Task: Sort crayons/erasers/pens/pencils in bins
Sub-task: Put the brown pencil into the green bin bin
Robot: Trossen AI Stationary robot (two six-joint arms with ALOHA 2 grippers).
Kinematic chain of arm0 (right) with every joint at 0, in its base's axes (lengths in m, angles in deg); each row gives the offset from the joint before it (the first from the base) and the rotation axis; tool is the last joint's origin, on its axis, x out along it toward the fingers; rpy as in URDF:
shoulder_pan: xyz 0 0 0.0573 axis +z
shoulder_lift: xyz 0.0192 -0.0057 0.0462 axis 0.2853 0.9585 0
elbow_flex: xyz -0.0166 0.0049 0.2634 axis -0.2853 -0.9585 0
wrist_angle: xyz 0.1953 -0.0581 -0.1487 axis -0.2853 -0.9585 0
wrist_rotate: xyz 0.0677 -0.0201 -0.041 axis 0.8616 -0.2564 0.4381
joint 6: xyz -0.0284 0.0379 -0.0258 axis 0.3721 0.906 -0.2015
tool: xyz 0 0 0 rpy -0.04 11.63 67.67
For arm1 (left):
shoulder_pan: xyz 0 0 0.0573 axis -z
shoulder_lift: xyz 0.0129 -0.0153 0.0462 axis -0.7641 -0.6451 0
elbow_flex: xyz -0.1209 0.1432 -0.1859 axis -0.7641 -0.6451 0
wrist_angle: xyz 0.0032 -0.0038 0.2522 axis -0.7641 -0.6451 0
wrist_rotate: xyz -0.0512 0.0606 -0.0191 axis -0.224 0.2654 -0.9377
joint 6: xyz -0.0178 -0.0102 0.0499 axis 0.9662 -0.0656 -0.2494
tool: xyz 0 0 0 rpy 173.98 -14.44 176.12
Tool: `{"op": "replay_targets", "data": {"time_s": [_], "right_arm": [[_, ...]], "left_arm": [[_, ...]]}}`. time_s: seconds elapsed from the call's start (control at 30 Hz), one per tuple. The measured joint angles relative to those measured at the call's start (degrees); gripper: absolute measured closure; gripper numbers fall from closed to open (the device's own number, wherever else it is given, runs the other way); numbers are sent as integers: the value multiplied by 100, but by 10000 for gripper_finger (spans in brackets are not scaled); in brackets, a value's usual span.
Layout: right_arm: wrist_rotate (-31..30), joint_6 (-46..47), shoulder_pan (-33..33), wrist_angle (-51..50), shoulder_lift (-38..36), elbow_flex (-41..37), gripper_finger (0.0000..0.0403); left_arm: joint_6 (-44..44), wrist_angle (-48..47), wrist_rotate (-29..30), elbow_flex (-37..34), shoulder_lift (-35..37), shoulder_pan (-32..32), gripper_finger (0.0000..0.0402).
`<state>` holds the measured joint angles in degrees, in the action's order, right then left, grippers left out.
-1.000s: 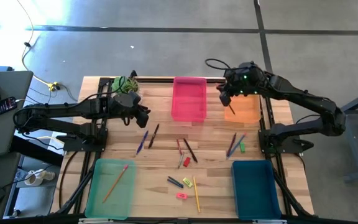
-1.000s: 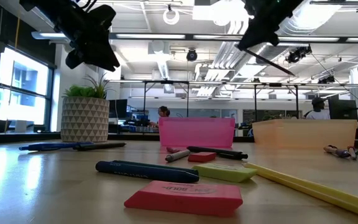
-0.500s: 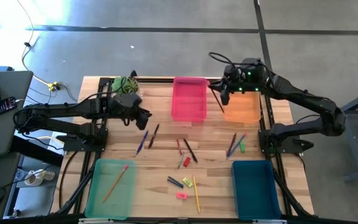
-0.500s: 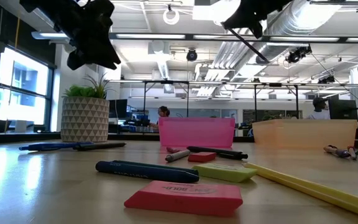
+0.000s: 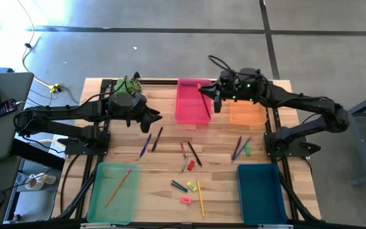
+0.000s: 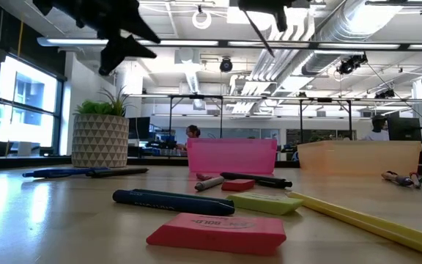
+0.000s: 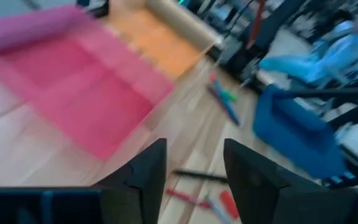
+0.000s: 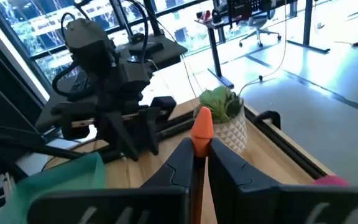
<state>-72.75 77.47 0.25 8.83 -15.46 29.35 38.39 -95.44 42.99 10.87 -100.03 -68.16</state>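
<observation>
My right gripper (image 5: 214,100) is above the pink bin's (image 5: 189,105) right wall, shut on a thin dark stick with an orange end (image 8: 202,127). The stick shows in the high view (image 5: 206,105) and in the low view (image 6: 261,35). My left gripper (image 5: 152,117) is open and empty above the table's far left part, near the plant pot; its fingers stand apart in the left wrist view (image 7: 194,180). The orange bin (image 5: 249,112), light green bin (image 5: 113,191) and teal bin (image 5: 262,191) rest flat on the table. One pencil (image 5: 118,186) lies in the green bin. My right gripper pinches the stick between its two fingers, a little below its orange end (image 8: 202,142), which sticks out past the fingertips. The fingers lie across the stick. The stick slants down below the gripper (image 6: 264,40), lifted clear above the pink bin.
Loose items lie mid-table: a blue pen (image 5: 145,145), a black pen (image 5: 157,138), a yellow pencil (image 5: 201,198), erasers (image 5: 185,200) and sticks by the teal bin (image 5: 240,147). A potted plant (image 5: 127,86) stands at the far left. People show in the room behind.
My right gripper has gone toward the table's left edge, from above the orange bin to above the pink bin's right wall, turning as it went. The stick has stayed in its hold, clear of the bins. My left gripper has turned toward the table's middle.
</observation>
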Motion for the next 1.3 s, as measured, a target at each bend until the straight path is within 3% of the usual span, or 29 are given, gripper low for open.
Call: {"op": "replay_targets", "data": {"time_s": [0.23,0.5,0.63,1.3], "right_arm": [[-403,95,413,926,440,0,391],[-570,101,738,2155,960,0,391],[-570,158,879,2520,1149,0,391],[-561,554,975,3047,1592,0,391]], "left_arm": [[-17,577,-55,0,0,0,216],[-265,1502,-971,0,-280,49,217],[-531,1905,-1028,0,-508,194,217],[-510,3545,-1019,4,-1476,313,218]]}}
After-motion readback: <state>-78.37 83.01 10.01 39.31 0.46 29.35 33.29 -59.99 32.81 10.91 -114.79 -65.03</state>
